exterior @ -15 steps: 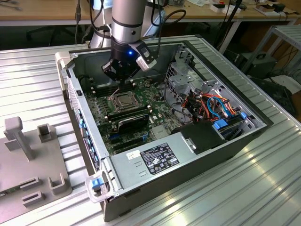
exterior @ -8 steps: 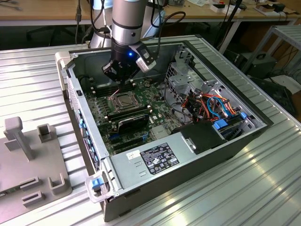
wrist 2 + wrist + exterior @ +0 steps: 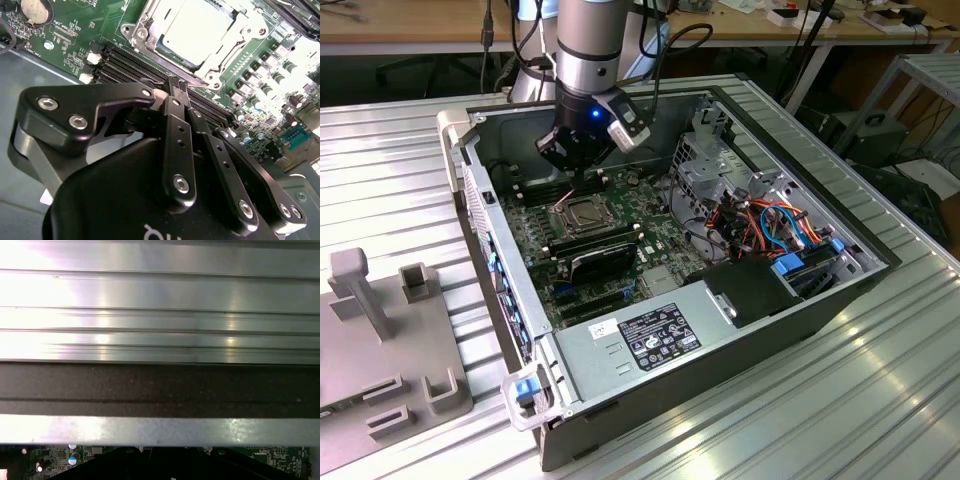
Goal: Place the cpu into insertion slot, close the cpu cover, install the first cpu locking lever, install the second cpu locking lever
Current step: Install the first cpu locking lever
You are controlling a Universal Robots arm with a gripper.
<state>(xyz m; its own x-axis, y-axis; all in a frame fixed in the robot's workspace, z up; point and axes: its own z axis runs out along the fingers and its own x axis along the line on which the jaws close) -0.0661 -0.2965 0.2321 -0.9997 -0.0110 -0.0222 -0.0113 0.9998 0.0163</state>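
motherboard (image 3: pixel 75 30): green | cpu (image 3: pixel 200 30): pale silvery | claw (image 3: pixel 178 85): matte black | tabletop (image 3: pixel 820 420): silver, ribbed stripes | cables (image 3: pixel 770 225): orange, blue

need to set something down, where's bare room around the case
Bare ribbed table on the exterior view's right of the case, and the narrow strip between case and grey fixture. Inside is crowded: gripper over the insertion slot, cables nearby.
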